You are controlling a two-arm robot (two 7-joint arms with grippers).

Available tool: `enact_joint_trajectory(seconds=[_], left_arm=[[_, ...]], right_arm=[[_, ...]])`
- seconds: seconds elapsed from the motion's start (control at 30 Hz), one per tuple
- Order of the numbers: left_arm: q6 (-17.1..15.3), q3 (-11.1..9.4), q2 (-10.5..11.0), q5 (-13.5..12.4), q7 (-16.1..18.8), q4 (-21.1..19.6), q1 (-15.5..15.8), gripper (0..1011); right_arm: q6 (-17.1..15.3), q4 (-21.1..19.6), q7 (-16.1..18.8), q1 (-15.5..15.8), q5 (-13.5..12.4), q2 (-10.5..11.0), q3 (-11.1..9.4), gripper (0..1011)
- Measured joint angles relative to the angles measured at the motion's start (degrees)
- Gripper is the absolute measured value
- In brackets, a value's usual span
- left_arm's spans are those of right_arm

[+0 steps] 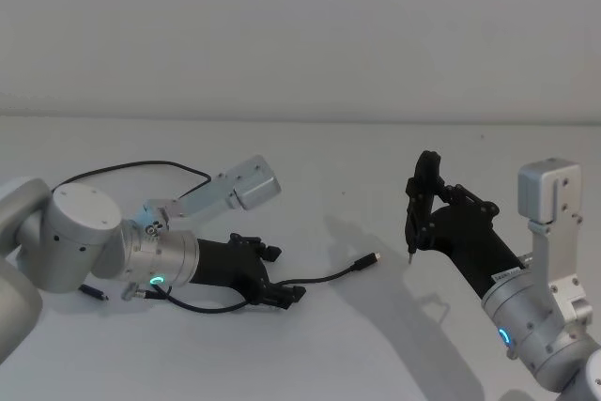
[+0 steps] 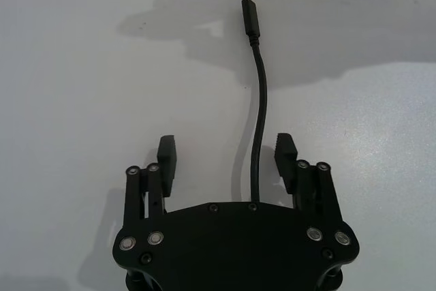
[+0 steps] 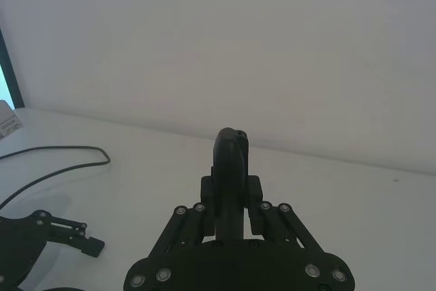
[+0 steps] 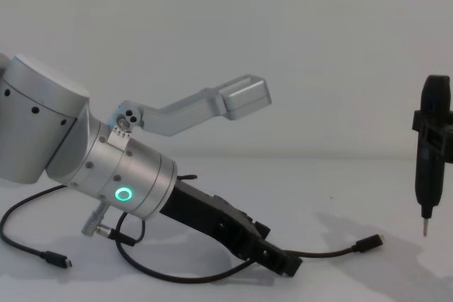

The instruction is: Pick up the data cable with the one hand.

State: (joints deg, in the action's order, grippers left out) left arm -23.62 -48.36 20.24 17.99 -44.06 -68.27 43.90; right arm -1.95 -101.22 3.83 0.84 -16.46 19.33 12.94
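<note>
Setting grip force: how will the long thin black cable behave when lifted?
Probably floppy: the black data cable lies in loose curves, so its ends should droop. Likely light, being thin. It might slip, lying off-centre between the open left gripper's fingers. The right gripper holds a dark pin-tipped tool.

Left gripper (image 1: 286, 273), lower left of the head view, slants down from its silver arm (image 1: 89, 237), fingers spread apart. Right gripper (image 1: 420, 211), right of centre, is raised and clamps a dark pin-tipped tool (image 4: 430, 153).
</note>
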Motion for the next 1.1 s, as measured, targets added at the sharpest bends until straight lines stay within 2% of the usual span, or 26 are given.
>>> enact_joint_trajectory(seconds=[0.27,0.3,0.37,0.5,0.57,0.6,0.73,0.87,1.1], left_arm=[[0.0,-0.1,0.0,0.1,0.0,0.1,0.0,641],[0.0,-0.1,-0.1,0.1,0.0,0.1,0.1,579],[0.0,-0.1,-0.1,0.1,0.0,0.1,0.1,545],[-0.1,-0.1,-0.1,0.1,0.0,0.1,0.1,374],[-0.1,-0.1,-0.1,0.1,0.0,0.1,0.1,342],[-0.1,-0.1,-0.1,0.1,0.0,0.1,0.1,276],[-0.1,-0.2,-0.1,0.1,0.0,0.1,0.0,203],[-0.1,-0.2,-0.1,0.1,0.0,0.1,0.0,61],[-0.1,-0.2,-0.1,0.1,0.0,0.2,0.0,42]], right_arm=[[0.0,0.0,0.0,0.0,0.0,0.0,0.0,275],[0.0,0.0,0.0,0.0,0.0,0.0,0.0,275],[0.0,0.0,0.0,0.0,0.0,0.0,0.0,275],[0.0,0.0,0.0,0.0,0.0,0.0,0.0,274],[0.0,0.0,0.0,0.0,0.0,0.0,0.0,275],[0.0,0.0,0.0,0.0,0.0,0.0,0.0,275],[0.0,0.0,0.0,0.0,0.0,0.0,0.0,274],[0.0,0.0,0.0,0.0,0.0,0.0,0.0,274],[0.0,0.0,0.0,0.0,0.0,0.0,0.0,275]])
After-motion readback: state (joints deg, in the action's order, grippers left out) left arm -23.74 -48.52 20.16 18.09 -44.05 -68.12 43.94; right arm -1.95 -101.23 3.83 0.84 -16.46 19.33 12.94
